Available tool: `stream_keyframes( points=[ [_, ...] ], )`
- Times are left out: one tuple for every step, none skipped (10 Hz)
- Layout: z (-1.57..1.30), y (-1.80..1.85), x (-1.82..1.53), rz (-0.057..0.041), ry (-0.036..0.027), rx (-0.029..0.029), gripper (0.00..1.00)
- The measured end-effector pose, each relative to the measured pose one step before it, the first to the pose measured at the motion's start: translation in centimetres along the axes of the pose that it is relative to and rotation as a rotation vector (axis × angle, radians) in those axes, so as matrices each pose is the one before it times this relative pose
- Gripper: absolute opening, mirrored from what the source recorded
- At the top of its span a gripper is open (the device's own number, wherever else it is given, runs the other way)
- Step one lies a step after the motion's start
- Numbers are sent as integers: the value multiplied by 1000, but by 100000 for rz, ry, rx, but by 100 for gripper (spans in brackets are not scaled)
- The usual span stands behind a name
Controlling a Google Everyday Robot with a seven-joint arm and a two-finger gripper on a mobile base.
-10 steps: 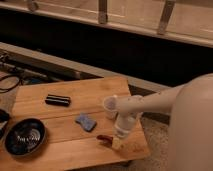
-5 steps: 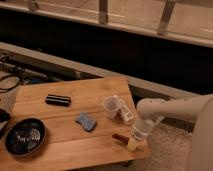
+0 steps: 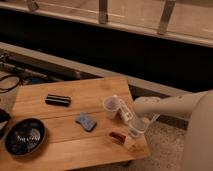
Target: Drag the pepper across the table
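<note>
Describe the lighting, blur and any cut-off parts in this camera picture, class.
Camera view: warm, dim light; the table is lit, the band behind it nearly black; soft blur throughout; the end effector holds the pepper near the right edge; the dark bowl shows faint glare.

Gripper [image 3: 131,143] holding pepper [image 3: 118,136], table [image 3: 95,97] edge.

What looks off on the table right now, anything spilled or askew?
No spill or damage visible. The pepper is close to the table's right front corner, held by the claw at the edge. The blue sponge sits skewed to the planks; the black bar and dark bowl look normal.
</note>
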Motion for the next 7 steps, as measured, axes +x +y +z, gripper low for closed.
stream_keyframes(
  points=[
    [-40, -79, 334, 15, -30, 32, 9],
    [-54, -99, 208, 286, -30, 95, 9],
    [33, 27, -521, -319, -33, -26, 9],
    [34, 45, -369, -212, 59, -21, 9],
    [46, 33, -251, -284, 14, -42, 9],
    [-55, -101, 306, 100, -43, 91, 9],
    [-34, -70, 229, 243, -16, 26, 9]
  ],
)
